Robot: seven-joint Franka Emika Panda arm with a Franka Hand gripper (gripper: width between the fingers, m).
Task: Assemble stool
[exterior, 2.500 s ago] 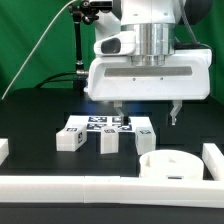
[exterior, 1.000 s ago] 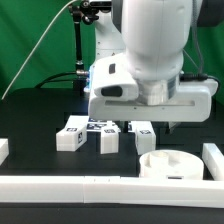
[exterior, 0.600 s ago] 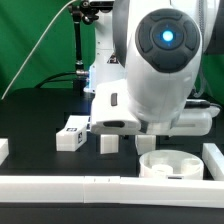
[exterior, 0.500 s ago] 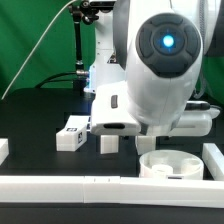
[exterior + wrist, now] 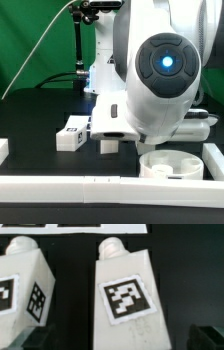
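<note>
In the wrist view a white blocky stool leg (image 5: 125, 286) with a black-and-white tag lies between my gripper (image 5: 122, 340) fingers. The jaws stand apart, one dark fingertip (image 5: 208, 336) on each side of the leg, with a dark gap on both sides. A second leg (image 5: 22, 286) lies beside it. In the exterior view the arm's body hides the gripper. Three legs show there, one (image 5: 70, 133) at the left and two (image 5: 108, 143) partly under the arm. The round ribbed seat (image 5: 178, 163) lies at the exterior view's right. The third leg is partly hidden.
Long white border rails run along the front (image 5: 90, 186), with short pieces at the left (image 5: 3, 150) and right (image 5: 213, 155). The marker board's edge (image 5: 70, 227) lies just beyond the legs. A green backdrop stands behind.
The arm has swung forward and down over the legs, its wrist turned toward the camera. It now hides part of the third leg, part of the marker board and the gripper in the exterior view.
</note>
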